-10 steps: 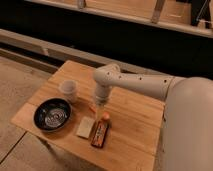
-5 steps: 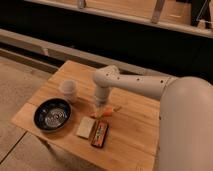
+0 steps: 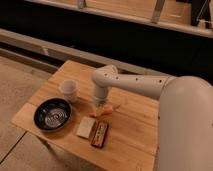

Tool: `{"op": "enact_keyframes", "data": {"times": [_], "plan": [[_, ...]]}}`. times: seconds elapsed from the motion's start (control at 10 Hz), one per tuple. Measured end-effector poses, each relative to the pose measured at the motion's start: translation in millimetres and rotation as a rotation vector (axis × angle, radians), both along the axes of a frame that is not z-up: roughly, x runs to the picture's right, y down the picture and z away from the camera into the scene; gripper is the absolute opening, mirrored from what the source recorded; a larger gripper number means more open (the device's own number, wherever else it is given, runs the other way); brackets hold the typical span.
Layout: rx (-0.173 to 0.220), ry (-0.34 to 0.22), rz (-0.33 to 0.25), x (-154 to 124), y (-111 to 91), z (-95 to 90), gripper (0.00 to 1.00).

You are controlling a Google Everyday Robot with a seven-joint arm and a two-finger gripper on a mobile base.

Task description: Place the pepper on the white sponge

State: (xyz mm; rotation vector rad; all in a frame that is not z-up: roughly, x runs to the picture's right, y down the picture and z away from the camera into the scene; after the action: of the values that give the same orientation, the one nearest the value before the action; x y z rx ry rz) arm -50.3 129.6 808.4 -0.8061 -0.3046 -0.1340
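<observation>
Since one second ago: pepper (image 3: 108, 109) shows slightly farther up from the red-brown block (image 3: 100, 134); the arm's wide near section covers a little more of the right edge.

- Pepper: small, orange, at the tip of the gripper, over the middle of the table. Whether it rests on the wood or is raised cannot be told. Not on the white sponge.
- Gripper (image 3: 101, 108): points down, at 9 o'clock of the pepper, touching or just beside it. Closed; grasping or not: cannot tell.
- White sponge (image 3: 86, 127): flat, at 7 o'clock of the pepper, near, apart from it.
- Red-brown block: at 6 o'clock of the pepper, just beside the sponge's right edge.
- Black bowl (image 3: 52, 114): at 9 o'clock, well apart.
- White cup (image 3: 68, 90): upright, at 10 o'clock.
- Arm (image 3: 135, 85): white, enters from 3 o'clock.
- Wooden table (image 3: 135, 125): bears all items.
</observation>
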Motion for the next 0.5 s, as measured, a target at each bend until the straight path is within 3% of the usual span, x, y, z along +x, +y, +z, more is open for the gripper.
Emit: {"op": "enact_keyframes", "data": {"times": [0.5], "plan": [[0.089, -0.049, -0.001, -9, -25, -34.1, 0.00]]}}
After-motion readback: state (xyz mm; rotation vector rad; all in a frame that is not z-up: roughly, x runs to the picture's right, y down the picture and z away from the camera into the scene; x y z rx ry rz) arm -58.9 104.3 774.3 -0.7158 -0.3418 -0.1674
